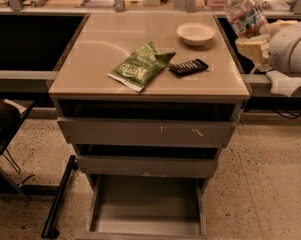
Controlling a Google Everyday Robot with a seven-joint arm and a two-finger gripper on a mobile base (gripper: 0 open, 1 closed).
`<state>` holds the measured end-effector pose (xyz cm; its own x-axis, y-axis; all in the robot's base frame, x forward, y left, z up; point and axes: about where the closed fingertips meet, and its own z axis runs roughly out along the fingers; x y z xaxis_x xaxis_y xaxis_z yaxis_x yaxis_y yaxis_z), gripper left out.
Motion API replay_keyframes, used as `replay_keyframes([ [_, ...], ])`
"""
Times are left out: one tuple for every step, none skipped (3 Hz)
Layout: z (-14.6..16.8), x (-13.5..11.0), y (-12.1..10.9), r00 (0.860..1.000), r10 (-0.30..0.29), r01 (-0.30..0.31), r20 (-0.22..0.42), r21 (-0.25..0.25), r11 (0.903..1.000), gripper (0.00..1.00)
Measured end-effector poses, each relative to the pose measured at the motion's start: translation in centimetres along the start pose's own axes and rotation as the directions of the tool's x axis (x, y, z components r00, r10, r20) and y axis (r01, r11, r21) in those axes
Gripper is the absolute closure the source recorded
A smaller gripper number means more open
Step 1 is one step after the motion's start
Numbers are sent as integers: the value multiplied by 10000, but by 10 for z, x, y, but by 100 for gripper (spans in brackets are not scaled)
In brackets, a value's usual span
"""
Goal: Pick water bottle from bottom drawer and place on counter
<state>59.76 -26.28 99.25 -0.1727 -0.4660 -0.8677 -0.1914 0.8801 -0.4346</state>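
At far left, on the speckled floor, a thin black bar (pixel 60 196) lying slanted beside the cabinet. In the middle, a grey three-drawer cabinet with a square, glossy beige worktop (pixel 90 59) on top. At the bottom of it, the lowest and deepest grey bottom drawer (pixel 96 204), pulled far out towards the camera, a wide shallow tray. Above it, two upper grey drawers (pixel 145 132), each a little open, with a dark gap over the front.

On the worktop, near the centre, a green crumpled chip bag (pixel 142 66) lying flat. Just beside it on the right, a black remote-like bar (pixel 188 67) with rows of buttons, lying slanted. Further back and to the right, a shallow round cream bowl (pixel 195 33) near the back right corner.

Right of the bowl, past the right edge of the worktop, a small clear crinkled plastic water bottle (pixel 242 11) held up in the air, not resting on anything. Long axis near upright but leaning: small cap up and a little to the left, base down and to the right. Label band around the middle.

Cream-coloured claw (pixel 257 36) clamped on the lower part of the water bottle, at the end of a white rounded arm (pixel 290 49) coming in from the right edge.
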Motion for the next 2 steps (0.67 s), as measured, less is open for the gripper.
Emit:
replay_keyframes([
  [3,10,-13,10000,4,-2,-96,211,9998,100],
  [42,-3,-17,9985,310,-316,443,137,9994,100],
])
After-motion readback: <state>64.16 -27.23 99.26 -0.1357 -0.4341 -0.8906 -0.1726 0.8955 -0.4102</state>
